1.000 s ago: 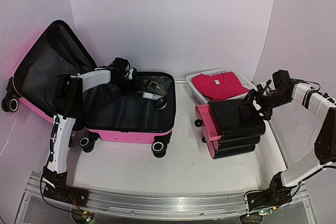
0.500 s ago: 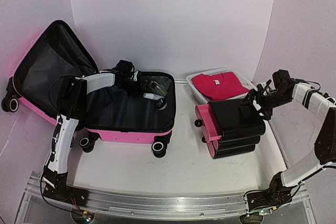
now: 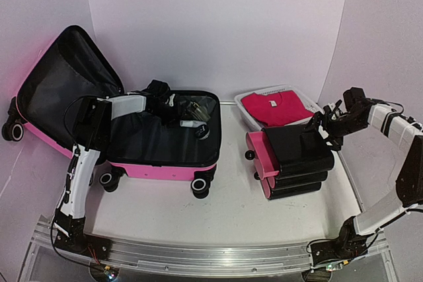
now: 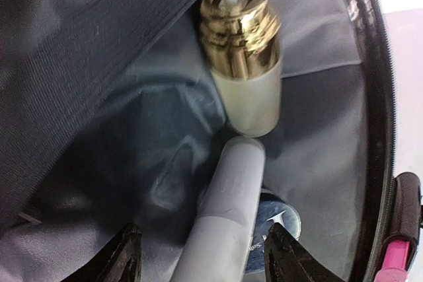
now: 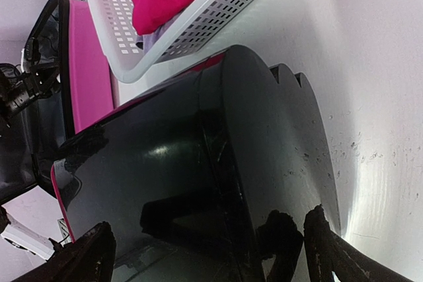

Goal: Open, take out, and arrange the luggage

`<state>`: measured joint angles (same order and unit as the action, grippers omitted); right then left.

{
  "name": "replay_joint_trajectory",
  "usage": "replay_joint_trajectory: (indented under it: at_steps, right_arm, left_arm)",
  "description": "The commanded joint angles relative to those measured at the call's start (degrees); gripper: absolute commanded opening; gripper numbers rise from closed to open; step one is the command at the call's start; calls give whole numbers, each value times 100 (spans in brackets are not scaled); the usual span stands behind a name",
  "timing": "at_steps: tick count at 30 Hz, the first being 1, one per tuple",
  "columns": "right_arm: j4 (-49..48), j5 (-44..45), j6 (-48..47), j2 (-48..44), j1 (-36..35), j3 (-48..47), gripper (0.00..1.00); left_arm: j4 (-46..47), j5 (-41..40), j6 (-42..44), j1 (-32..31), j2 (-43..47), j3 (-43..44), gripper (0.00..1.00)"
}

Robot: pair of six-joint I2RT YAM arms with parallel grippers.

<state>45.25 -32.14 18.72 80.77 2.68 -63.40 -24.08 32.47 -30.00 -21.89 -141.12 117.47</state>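
The suitcase [image 3: 152, 140] was found lying open at the left end of the bench [image 3: 231, 216]. Its base was laid flat with the black lining upward, and its lid was tilted up and back to the left.

The left arm was reached into the base of the suitcase, toward its rear wall. The left claw [image 4: 205, 249] was spread apart. A pale tube [image 4: 228, 203] lay on the suitcase lining between the two fingers, with a gap seen on either side of it. A bottle [image 4: 243, 64] with a gold neck was lying just beyond the tube, its base touching the tube's end or very nearly so.

A stack of black cases [image 3: 297, 156] with pink ends was set on the bench, well to the right of the suitcase. The right claw [image 5: 208, 252] was spread wide over the top case. Contact with the case could not be told.

A white basket [image 3: 246, 118] holding a red garment [image 3: 274, 107] was placed to the right of the suitcase, behind the stack.
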Motion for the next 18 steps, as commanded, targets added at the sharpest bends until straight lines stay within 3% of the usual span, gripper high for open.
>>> replay_joint_trajectory:
  at_steps: [1,13,18]
  right_arm:
    - [-35,-187,9,-204,-57,-252,98]
    - [-44,-175,-31,-145,-57,-296,98]
    - [-43,-163,-76,-141,-57,-272,98]
  left_arm:
    - [105,-14,175,-82,205,-261,63]
    - [114,-60,468,-79,875,-543,19]
    - [114,-174,684,-83,1840,-1103,12]
